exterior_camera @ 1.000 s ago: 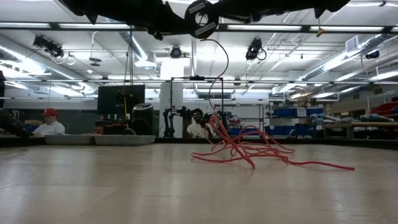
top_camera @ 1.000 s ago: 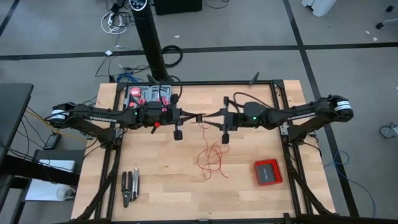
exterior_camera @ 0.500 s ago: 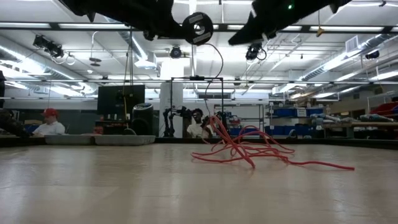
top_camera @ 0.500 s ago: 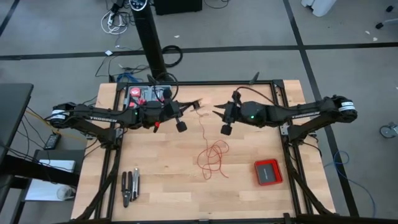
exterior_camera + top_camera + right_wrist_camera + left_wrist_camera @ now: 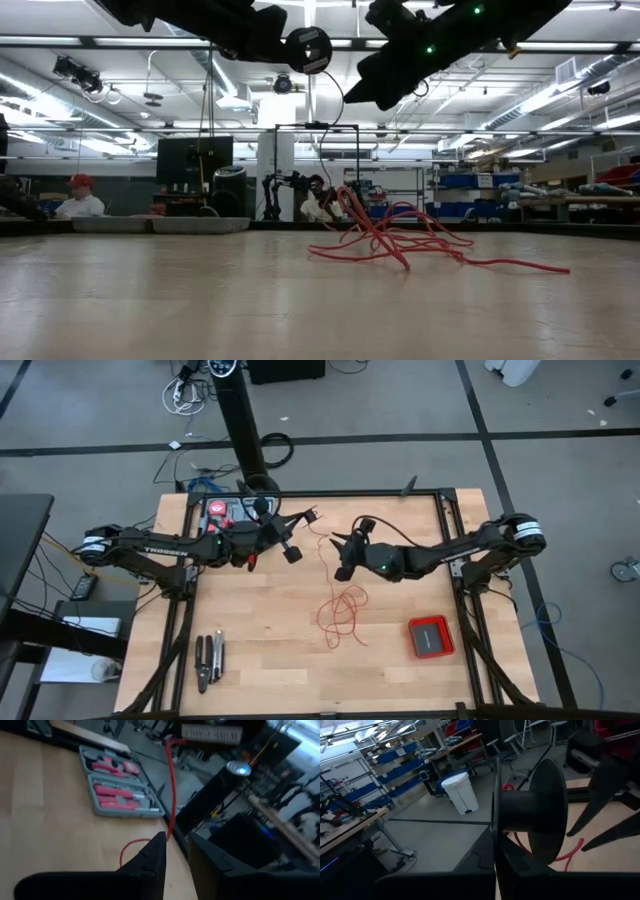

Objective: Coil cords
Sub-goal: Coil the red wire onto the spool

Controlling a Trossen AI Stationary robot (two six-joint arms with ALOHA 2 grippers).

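Near the front-left corner of the bench [image 5: 250, 660] lay a pair of pliers [image 5: 209, 661]. At the back edge, left of centre, sat an open tool case [image 5: 236, 513] holding red-handled tools, also seen in the right wrist view [image 5: 119, 789].

The left end effector [image 5: 300, 520] was raised above the bench just in front of that case, its fingers clamped shut on a small black spool [image 5: 540, 815], which showed in the low view as a dark disc [image 5: 306, 48] high above the surface.

From the spool, the thin red wire [image 5: 340, 610] ran down across the middle of the bench to a loose tangle of loops lying on the wood right of centre; the low view showed the heap [image 5: 400, 240] resting on the surface with one strand rising toward the arms.

The right end effector [image 5: 340, 548] was above the bench centre, near the left one but apart from it, fingers narrowly parted with the wire strand [image 5: 171, 795] passing just beyond their tips; they were not gripping it.

A flat red box [image 5: 431, 637] lay near the front-right corner.
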